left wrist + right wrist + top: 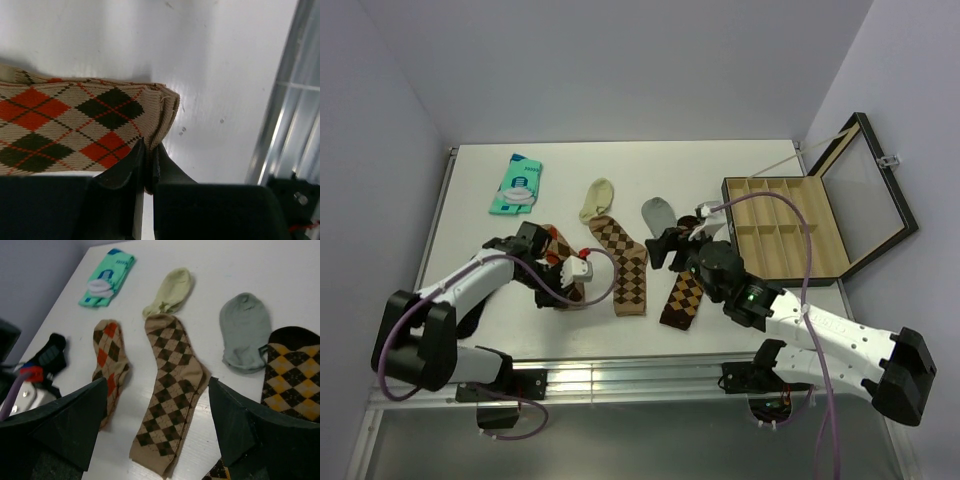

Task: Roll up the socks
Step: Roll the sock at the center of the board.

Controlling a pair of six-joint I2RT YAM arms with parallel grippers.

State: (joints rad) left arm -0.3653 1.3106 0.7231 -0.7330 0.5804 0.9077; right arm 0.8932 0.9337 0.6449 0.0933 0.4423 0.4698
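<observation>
Left pincer (149,146): clamped on the cuff edge of the red-diamond sock (75,125).
Right pincer (157,385): wide open, empty.
Risk: my thin bite may slip once rolling tugs.

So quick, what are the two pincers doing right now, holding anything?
Left pincer: closed on the edge of the red sock.
Right pincer: open, holding nothing.

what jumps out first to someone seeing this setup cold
Three long argyle socks lie side by side mid-table: the red-orange sock on the left, the tan sock in the middle, the dark brown sock on the right. The left end effector is pinched on the red-orange sock's cuff edge. An open wooden box with empty compartments sits at the table's right.
</observation>
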